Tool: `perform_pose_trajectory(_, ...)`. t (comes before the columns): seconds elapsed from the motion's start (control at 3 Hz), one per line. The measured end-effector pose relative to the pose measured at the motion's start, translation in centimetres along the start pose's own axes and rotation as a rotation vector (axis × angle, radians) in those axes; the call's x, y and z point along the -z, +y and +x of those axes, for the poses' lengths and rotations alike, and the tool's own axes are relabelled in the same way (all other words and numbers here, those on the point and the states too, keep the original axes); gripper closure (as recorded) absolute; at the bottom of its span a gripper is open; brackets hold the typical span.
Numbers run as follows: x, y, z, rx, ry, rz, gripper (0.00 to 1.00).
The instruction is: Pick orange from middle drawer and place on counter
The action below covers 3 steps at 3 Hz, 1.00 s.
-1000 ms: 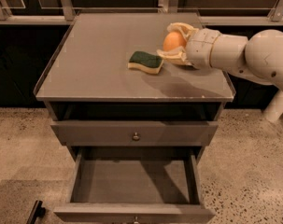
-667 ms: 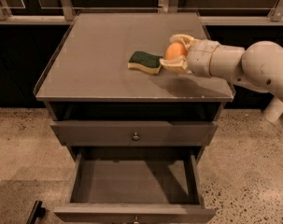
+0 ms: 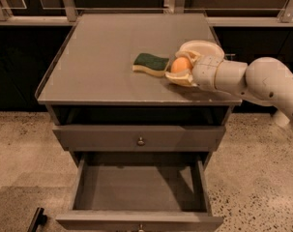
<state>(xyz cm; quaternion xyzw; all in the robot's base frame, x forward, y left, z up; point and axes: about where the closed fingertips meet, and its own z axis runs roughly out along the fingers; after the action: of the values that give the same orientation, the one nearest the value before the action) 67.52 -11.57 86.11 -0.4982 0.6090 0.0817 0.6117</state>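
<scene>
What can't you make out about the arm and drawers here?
Camera view:
- The orange's underside, and whether it touches the counter: hidden by the gripper opening around it at the counter's right front.
- The middle drawer's front: cut off by the bottom edge.
- The arm beyond the elbow: cut off by the right edge.

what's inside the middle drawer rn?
Only bare grey floor shows in the middle drawer; its rear is covered by the upper drawer. The orange sits in the gripper over the counter.

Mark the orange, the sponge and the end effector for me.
orange [image 3: 181, 64]: camera view, centre of its visible face.
sponge [image 3: 151, 61]: camera view, green top.
end effector [image 3: 177, 67]: camera view, midway between fingertips, over the counter [image 3: 102, 76] at right.
</scene>
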Motion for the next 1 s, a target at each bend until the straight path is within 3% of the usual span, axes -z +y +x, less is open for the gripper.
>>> perform_pose_trajectory(1.0,-0.01,0.01,0.00,0.000,0.000,0.000,0.11)
